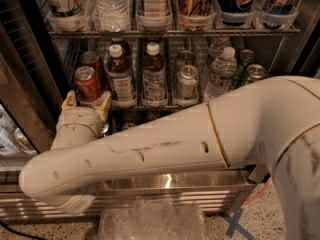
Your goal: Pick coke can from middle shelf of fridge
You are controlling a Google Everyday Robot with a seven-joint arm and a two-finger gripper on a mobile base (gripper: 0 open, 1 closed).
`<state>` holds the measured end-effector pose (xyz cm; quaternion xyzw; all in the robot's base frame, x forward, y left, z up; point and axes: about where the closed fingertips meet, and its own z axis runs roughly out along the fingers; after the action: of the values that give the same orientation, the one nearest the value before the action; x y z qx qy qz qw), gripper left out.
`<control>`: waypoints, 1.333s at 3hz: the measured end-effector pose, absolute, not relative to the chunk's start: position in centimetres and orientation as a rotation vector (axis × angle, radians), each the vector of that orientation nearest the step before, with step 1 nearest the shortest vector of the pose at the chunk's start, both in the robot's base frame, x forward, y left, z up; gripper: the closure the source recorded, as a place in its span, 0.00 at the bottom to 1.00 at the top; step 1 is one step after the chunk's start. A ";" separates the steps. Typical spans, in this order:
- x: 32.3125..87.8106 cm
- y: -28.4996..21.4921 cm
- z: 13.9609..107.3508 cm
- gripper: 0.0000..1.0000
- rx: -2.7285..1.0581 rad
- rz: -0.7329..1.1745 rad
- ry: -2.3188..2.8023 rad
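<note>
The robot is at the reach-in stage, lining up on the coke can point(87, 83) and not yet holding it. The can stands upright at the left end of the middle shelf point(197, 103) of the fridge point(30, 59), at the front of its lane, with a second red can just behind it. The gripper point(86, 101) sits right below and in front of it, its two tan fingertips point(68, 100) spread wide, one to either side of the can's base. From where I stand I cannot tell whether the tips are already alongside the can or short of it. The long white arm point(150, 151) runs across the lower part of the fridge.

Next it looks to need a small push forward and up so the fingers bracket the can's body, then a squeeze and a straight pull out (the brown bottle point(120, 76) is just beside the can on the right, so there is little room to stray). The silver can point(186, 81) further along is well clear
</note>
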<state>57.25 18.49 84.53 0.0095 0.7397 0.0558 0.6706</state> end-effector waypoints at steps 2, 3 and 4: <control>60.0 18.7 85.1 0.34 -0.036 0.126 1.658; 60.8 19.4 84.7 0.34 -0.064 0.140 1.670; 61.8 19.9 84.2 0.34 -0.091 0.143 1.682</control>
<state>61.83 19.90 84.17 -0.0404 0.7445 0.0631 0.6634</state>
